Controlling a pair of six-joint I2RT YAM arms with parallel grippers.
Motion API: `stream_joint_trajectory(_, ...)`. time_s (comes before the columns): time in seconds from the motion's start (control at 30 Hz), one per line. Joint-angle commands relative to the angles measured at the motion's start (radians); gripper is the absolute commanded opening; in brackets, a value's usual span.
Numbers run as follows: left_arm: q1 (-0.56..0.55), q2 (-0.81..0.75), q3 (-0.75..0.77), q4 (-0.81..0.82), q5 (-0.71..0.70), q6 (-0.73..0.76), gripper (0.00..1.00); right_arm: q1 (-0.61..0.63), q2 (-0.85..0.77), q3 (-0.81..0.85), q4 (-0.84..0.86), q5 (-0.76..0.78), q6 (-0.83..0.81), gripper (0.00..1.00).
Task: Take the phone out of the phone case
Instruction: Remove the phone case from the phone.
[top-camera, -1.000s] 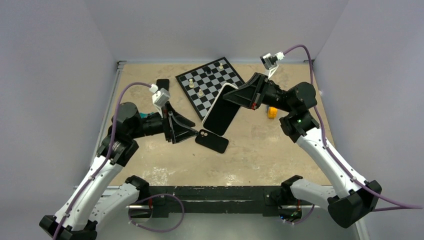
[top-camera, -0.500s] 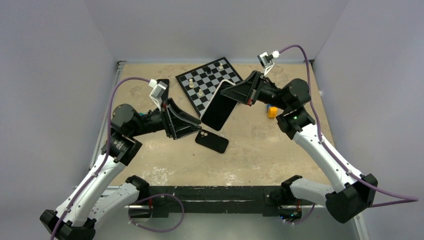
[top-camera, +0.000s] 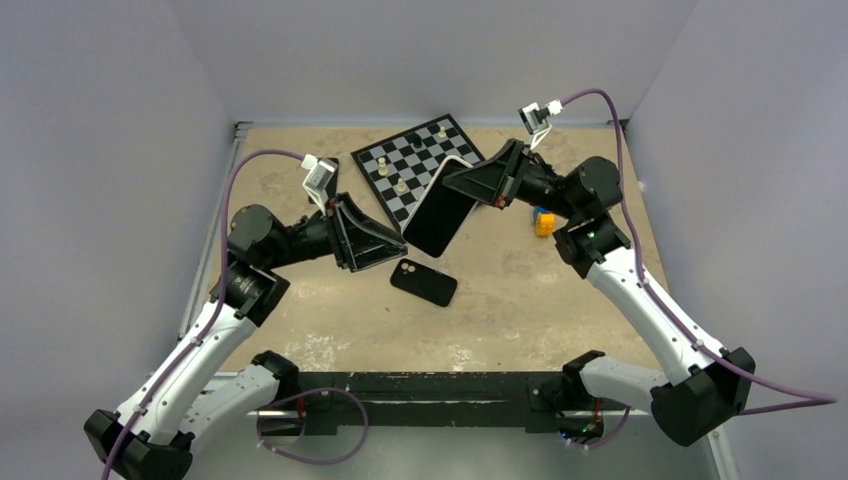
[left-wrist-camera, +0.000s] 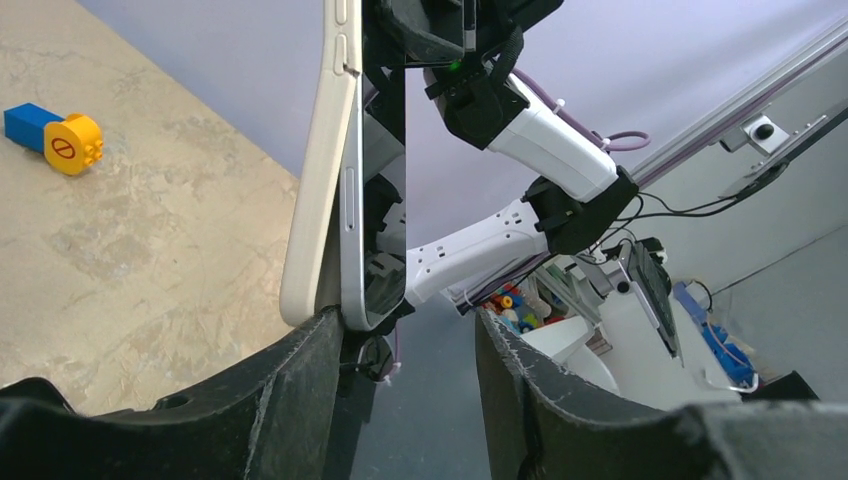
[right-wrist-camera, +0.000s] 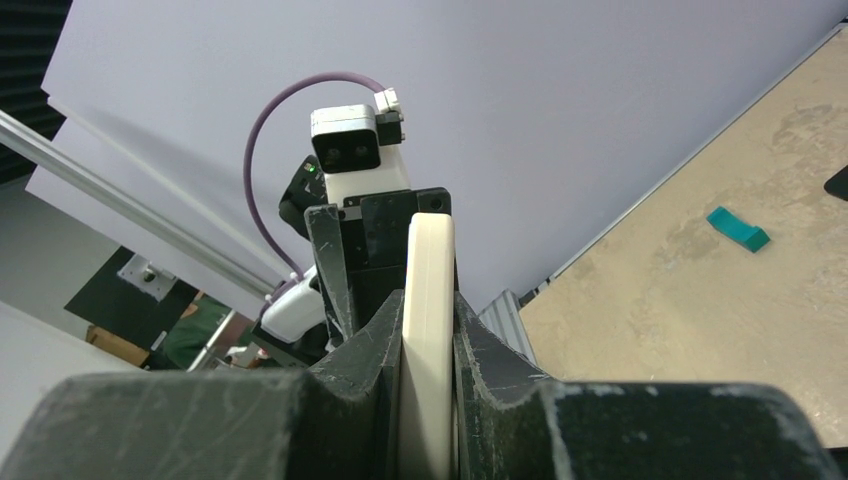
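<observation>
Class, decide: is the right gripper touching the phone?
Touching. The right wrist view shows the right gripper clamping the phone between its fingers, one on each face, with no gap on either side.

The right arm (top-camera: 640, 290) rises from its base, bends at the elbow and reaches toward the phone (top-camera: 438, 215) from the right, with the wrist roughly level. The right gripper (top-camera: 452, 185) is clamped on the phone's upper part. Its fingers (right-wrist-camera: 370, 330) press one against each flat face and hold the phone lifted and tilted. The left arm (top-camera: 195, 345) leans up and forward, its forearm pointing at the phone from the left. The left gripper (top-camera: 393, 248) has its jaws about half open at the phone's lower end. In the left wrist view one finger (left-wrist-camera: 300, 390) sits right at that end and the other stands apart from it.
</observation>
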Motion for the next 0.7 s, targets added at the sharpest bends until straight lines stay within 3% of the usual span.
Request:
stream_joint_trajectory(0.0, -0.014, 0.026, -0.001, 0.115, -0.033, -0.058, 0.55, 0.038, 0.000, 0.039, 0.063, 0.005, 0.015, 0.00)
stream_joint_trajectory(0.2, -0.017, 0.064, 0.007, 0.165, -0.048, -0.092, 0.48, 0.060, 0.006, 0.030, 0.066, 0.011, 0.010, 0.00)
stream_joint_trajectory(0.43, -0.056, 0.153, 0.049, 0.220, 0.028, -0.112, 0.31, 0.086, 0.048, 0.088, 0.017, -0.065, -0.073, 0.00)
stream_joint_trajectory(0.5, -0.059, 0.165, 0.055, 0.223, 0.036, -0.111, 0.21, 0.098, 0.049, 0.100, -0.018, -0.070, -0.123, 0.00)
stream_joint_trajectory(0.6, -0.058, 0.163, 0.069, 0.194, 0.027, -0.091, 0.00, 0.098, 0.036, 0.086, -0.030, -0.058, -0.142, 0.00)
stream_joint_trajectory(0.67, -0.054, 0.142, 0.074, 0.144, -0.014, -0.067, 0.00, 0.098, 0.026, 0.088, -0.075, -0.041, -0.167, 0.17)
